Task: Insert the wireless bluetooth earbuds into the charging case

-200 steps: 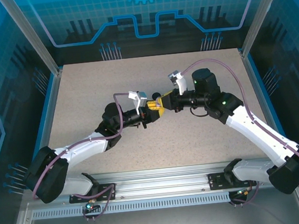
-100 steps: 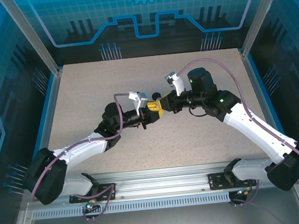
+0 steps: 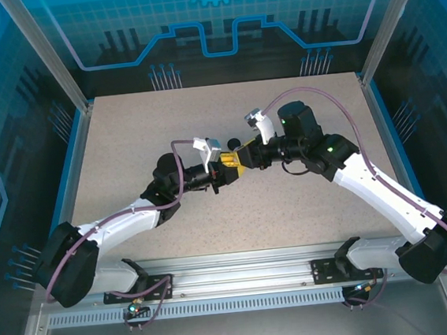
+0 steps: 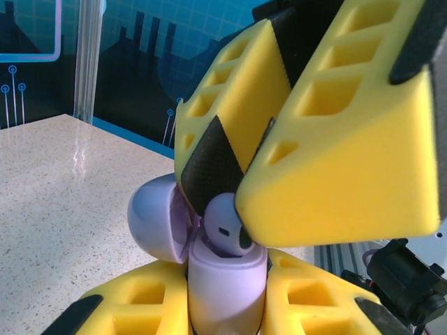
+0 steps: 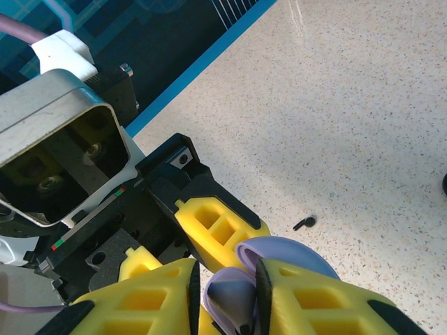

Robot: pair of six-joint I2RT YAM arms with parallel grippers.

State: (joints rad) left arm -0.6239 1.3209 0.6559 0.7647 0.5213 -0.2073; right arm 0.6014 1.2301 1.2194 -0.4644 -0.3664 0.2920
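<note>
The 2 grippers met over the middle of the table (image 3: 126,145). The left gripper (image 3: 225,170) was clamped on 1 lavender charging case (image 4: 227,279) and held it upright with its mouth facing up. The case's lid (image 4: 155,218) was swung open to the left in the left wrist view. The right gripper (image 3: 246,159) came down on it from above, with its 2 yellow fingers (image 4: 349,139) opening on either side of 1 lavender earbud (image 4: 223,227).

The coming move turned on how the earbud and the case lined up. The earbud sat directly over the case's mouth and touched its rim. Its long axis ran roughly up and down, with the rounded head up between the right fingers and the stem pointing into the case. The stem was hidden inside the case, so I could not tell whether it was fully seated or only partly in. I judged that what remained was to finish the release. The right arm would do this, since it had carried the earbud while the left only steadied the case.

In all I counted 1 lavender earbud at the case, 1 lavender case, and 1 black earbud (image 5: 304,222). The black earbud lay loose on the table beyond the 2 grippers, apart from both.
</note>
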